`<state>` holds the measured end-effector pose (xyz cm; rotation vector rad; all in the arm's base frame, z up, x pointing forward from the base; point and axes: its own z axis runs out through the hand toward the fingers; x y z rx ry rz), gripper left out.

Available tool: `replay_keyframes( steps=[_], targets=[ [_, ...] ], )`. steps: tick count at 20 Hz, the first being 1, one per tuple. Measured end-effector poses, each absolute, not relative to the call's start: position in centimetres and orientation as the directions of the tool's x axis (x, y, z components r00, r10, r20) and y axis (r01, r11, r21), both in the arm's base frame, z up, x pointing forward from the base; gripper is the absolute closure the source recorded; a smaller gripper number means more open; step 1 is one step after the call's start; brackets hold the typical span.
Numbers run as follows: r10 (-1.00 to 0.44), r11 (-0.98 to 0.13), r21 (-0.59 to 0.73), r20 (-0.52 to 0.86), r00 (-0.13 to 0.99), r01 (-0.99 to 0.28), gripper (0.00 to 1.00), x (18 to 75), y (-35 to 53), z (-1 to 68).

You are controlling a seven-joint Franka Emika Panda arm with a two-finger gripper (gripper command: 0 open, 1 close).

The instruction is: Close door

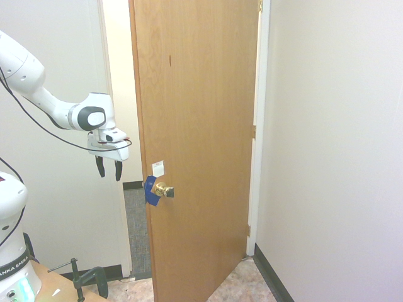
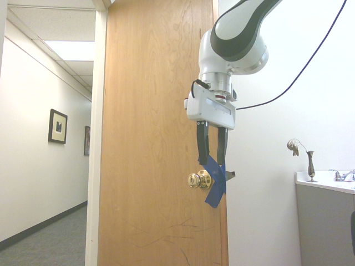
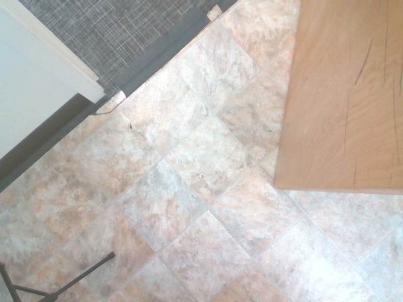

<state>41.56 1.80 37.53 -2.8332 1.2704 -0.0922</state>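
Our end effector (image 1: 109,168) hangs released, fingers apart and pointing down, holding nothing, just beside the door's (image 1: 198,113) latch edge and above its brass knob (image 1: 164,190). We judge this placement does not yet suit pushing the half-open door toward the white frame (image 1: 110,126).

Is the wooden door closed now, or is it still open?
Open. The door stands swung away from the white frame, and the hallway carpet shows through the gap at its latch edge.

arm is stretched in from the frame's left; gripper (image 1: 109,168) is pointed straight down, fingers spread apart
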Motion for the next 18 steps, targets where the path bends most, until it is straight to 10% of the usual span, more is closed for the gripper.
replay_keyframes(
  steps=[18],
  targets=[
    [-0.858,-0.514,-0.170,0.081,0.508,-0.841,0.00,33.6,-9.5,50.1]
  ],
)
